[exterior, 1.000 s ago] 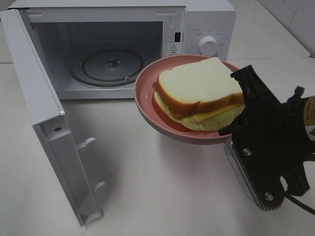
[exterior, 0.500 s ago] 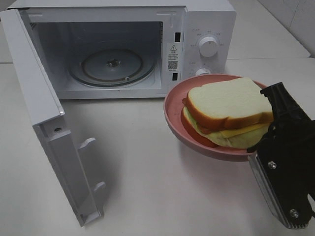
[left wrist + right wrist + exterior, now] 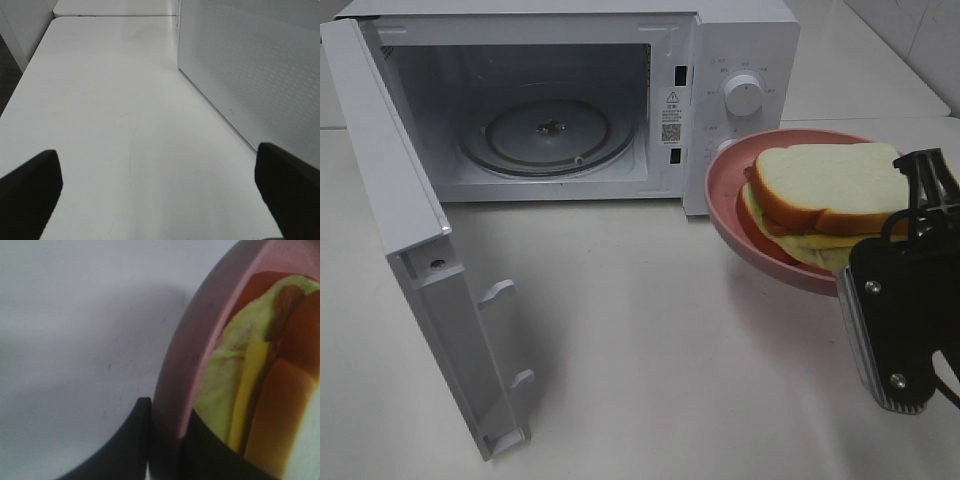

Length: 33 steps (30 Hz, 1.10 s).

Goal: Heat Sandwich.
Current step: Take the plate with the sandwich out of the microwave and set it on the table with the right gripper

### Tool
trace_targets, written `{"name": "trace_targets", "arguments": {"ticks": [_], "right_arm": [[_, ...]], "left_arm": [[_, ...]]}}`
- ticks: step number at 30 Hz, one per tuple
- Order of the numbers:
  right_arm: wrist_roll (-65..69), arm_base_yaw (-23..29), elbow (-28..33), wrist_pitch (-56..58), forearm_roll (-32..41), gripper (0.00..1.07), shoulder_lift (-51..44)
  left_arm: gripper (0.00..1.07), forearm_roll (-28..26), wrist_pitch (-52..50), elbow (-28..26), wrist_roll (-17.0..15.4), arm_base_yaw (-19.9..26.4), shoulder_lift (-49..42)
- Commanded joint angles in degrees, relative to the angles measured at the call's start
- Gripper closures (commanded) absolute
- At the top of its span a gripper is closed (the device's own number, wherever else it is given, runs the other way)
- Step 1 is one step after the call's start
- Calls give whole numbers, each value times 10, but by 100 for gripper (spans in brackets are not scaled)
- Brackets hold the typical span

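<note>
- Exterior high view: the sandwich is two thick white bread slices with tan-brown crust, yellow and red filling showing along its near-left edge. It nearly fills the pink plate it lies on.
- That plate is tilted, its left rim raised higher, and it is held up off the bench at the right of the scene, just in front of the microwave's control knob.
- My right gripper pinches the plate's near-right rim; the black arm body covers that part of the plate.
- The microwave door stands swung open to the left, and the glass turntable inside is bare.
- Right wrist view: this gives the close detail the high view lacks. My two dark fingers sit pressed on either side of the pink rim, one outside, one inside against the food. Pale greenish lettuce, a yellow strip and orange-brown crust fill the plate's inside.
- Left wrist view: my left gripper, which the high view does not show, has its dark fingertips spread wide with nothing between them, low over bare white bench beside a perforated white panel.
</note>
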Motion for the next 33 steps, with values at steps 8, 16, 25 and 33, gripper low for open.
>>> {"name": "trace_targets", "arguments": {"ticks": [8, 16, 25, 33], "right_arm": [[156, -2, -1, 77, -70, 105, -6], [241, -2, -1, 148, -83, 105, -6], [345, -2, -1, 242, -83, 105, -6], [399, -2, -1, 299, -80, 105, -6]], "left_arm": [[6, 2, -5, 2, -3, 1, -12], [6, 2, -5, 2, -3, 1, -12], [6, 2, -5, 2, -3, 1, -12], [6, 2, -5, 2, -3, 1, -12]]}}
